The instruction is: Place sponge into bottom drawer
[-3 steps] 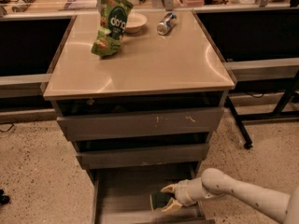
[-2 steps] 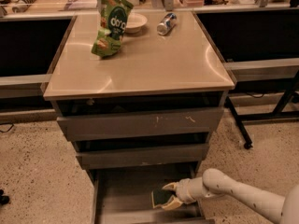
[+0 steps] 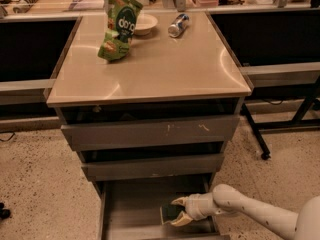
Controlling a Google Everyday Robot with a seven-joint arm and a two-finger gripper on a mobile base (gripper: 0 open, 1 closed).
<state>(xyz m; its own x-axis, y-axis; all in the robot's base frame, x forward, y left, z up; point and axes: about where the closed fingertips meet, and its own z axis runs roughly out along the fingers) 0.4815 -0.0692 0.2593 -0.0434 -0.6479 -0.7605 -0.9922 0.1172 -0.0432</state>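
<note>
- Sponge, its dark green face showing, sits between the two pale fingers of the gripper, which are closed against it from above and below.
- Sponge and gripper are inside the bottom drawer, over the right part of its flat grey floor and close to the right wall; whether the sponge touches the floor or hangs just above it cannot be told.
- The bottom drawer stands pulled out toward the camera, its low left side and grey tray in view.
- The white arm reaches in from the lower right corner of the view, running leftward to the gripper at the drawer's right edge.
- Directly above, the middle drawer shows its grey front, slightly out from the cabinet with a dark gap over it.
- Higher up, the top drawer shows a scratched grey front, also with a dark gap beneath the counter.
- On the beige counter, toward the back, a green snack bag stands at the left, a small pale bowl sits just beside it, and a metal can lies on its side to the bowl's right.
- The speckled floor spreads around the cabinet, with dark shelving on both sides.
</note>
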